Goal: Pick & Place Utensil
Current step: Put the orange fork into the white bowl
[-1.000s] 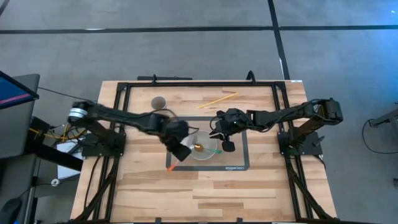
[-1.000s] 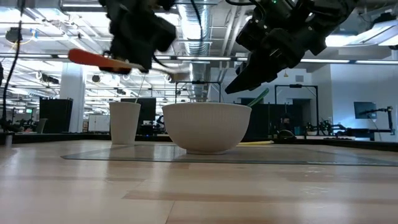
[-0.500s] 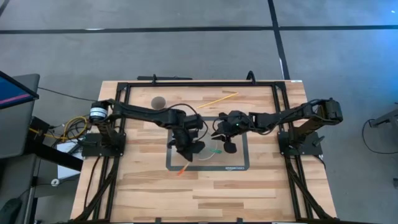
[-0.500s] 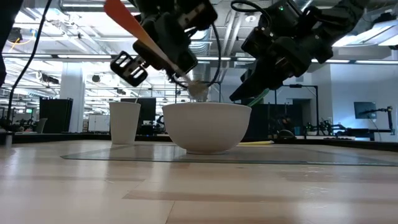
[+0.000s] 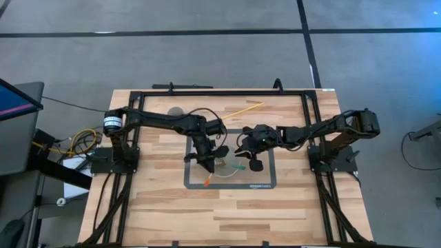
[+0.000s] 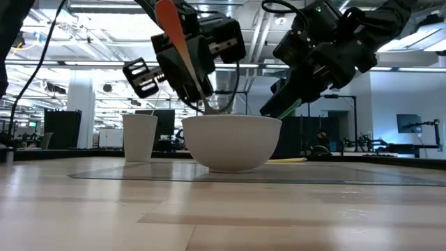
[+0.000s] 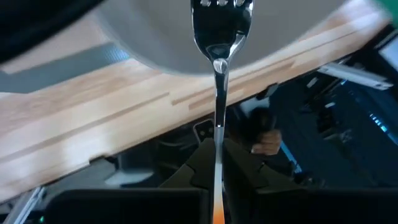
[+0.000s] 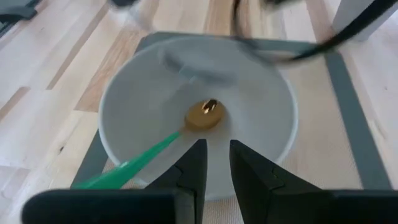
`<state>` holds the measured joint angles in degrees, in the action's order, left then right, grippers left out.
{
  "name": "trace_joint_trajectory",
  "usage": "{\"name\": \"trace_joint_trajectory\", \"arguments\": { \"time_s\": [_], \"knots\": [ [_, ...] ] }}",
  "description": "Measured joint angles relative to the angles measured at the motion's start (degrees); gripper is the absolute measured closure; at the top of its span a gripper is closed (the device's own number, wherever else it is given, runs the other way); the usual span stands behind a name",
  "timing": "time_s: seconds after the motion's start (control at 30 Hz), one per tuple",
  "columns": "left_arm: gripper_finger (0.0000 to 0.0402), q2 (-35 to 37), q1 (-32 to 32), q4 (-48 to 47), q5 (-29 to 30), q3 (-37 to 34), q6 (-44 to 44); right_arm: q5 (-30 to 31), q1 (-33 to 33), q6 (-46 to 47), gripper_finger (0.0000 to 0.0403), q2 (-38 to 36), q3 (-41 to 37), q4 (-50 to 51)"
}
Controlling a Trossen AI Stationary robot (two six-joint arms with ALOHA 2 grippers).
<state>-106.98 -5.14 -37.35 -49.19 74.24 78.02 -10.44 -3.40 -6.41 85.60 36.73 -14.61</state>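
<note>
A fork with silver tines (image 7: 221,18) and an orange handle (image 6: 172,31) is in my left gripper (image 7: 217,149), which is shut on it above the white bowl (image 6: 231,143). The tines dip behind the bowl's rim (image 6: 206,108). A green-handled spoon (image 8: 124,171) lies in the bowl; its gold head (image 8: 204,114) rests on the bottom and its handle (image 6: 289,109) leans on the rim. My right gripper (image 8: 214,165) hovers open over the bowl's right side (image 5: 246,155), touching nothing. My left gripper pinches the fork between its two fingers on the thin metal neck (image 7: 218,134), just ahead of the orange handle. The fork runs along the fingers and sticks out past them. It is lifted and steeply tilted, tines down, handle end (image 5: 208,183) up toward the near edge.
The bowl stands on a dark-bordered mat (image 5: 267,180). A white cup (image 6: 139,137) stands toward the far left (image 5: 176,112), and a yellow stick (image 5: 242,110) lies near the far edge. A black frame (image 5: 207,93) rims the table's far end.
My left gripper has swung from the bowl's left side to over the bowl and tipped. The fork has gone from nearly level to steep, its tines lowered behind the bowl's rim and its orange handle raised. The right gripper has stayed almost still.
</note>
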Motion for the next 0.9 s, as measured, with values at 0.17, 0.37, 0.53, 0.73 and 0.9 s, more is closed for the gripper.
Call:
{"name": "trace_joint_trajectory", "arguments": {
  "time_s": [0.17,0.37,0.53,0.73,0.9],
  "knots": [
    [0.0382,-4.8,1.0,4.9,-5.7,0.0,0.3,0.0,0.0,-0.1,0.0340,0.0,0.0,-0.3],
    [0.0382,-7.1,0.4,7.1,-9.9,0.0,0.5,-0.1,0.0,-0.1,0.0340,0.0,-0.1,0.8],
    [0.0382,-6.9,-1.3,7.3,-10.2,0.0,0.7,-0.2,0.1,-0.1,0.0340,0.0,-1.0,0.4],
    [0.0382,-6.9,-3.0,7.9,-9.4,0.0,2.0,-0.2,0.1,0.3,0.0340,0.0,-1.7,0.4],
    [0.0382,-6.9,-3.2,8.2,-9.4,0.0,2.1,-0.2,0.1,0.5,0.0340,0.0,-1.7,0.4]
  ]
}}
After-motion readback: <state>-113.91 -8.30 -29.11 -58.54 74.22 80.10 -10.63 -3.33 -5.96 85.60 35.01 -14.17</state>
